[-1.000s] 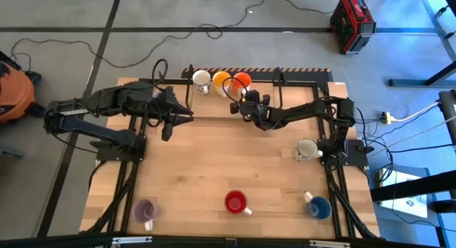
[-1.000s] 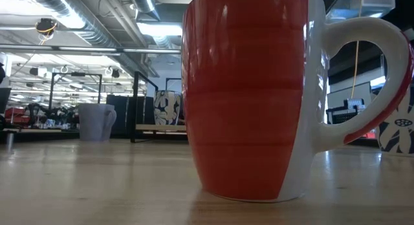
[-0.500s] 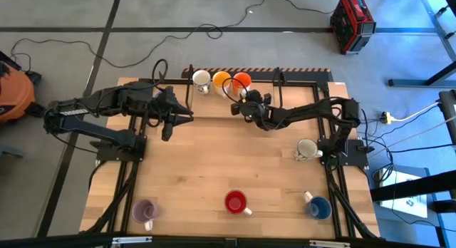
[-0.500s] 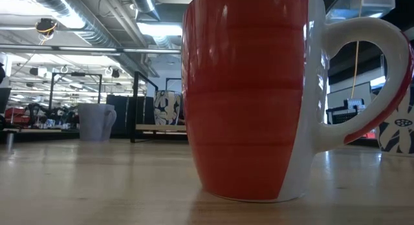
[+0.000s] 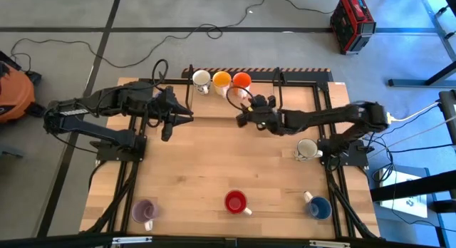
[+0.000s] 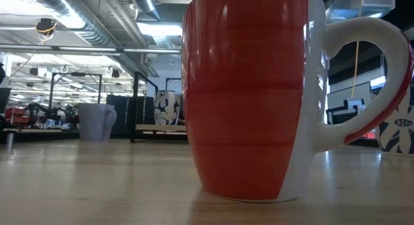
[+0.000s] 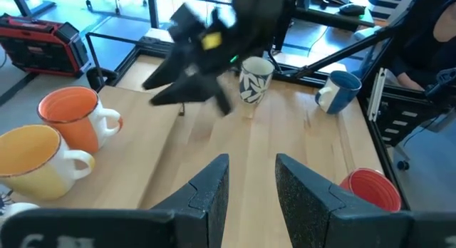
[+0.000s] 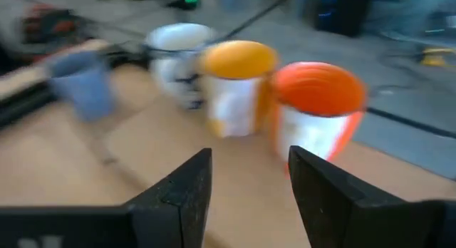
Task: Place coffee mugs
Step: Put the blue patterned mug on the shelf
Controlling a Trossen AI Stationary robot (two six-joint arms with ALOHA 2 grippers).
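High view: three coffee mugs lined up at the far edge of the surface [image 5: 214, 155], around 12 o'clock: white mug [image 5: 201, 80], yellow-orange mug [image 5: 221, 80], orange-red mug [image 5: 241, 80], side by side. Right gripper [image 5: 242, 114] just near of the orange-red mug, apart from it, jaws parted and empty. Left gripper [image 5: 178, 114] at 10 o'clock, jaws parted narrowly, holding nothing. Cream mug [image 5: 307, 149] at 3 o'clock. Along the near edge: pale purple mug [image 5: 144, 211] at 7 o'clock, red mug [image 5: 236, 202] at 6 o'clock, blue mug [image 5: 318, 207] at 5 o'clock.
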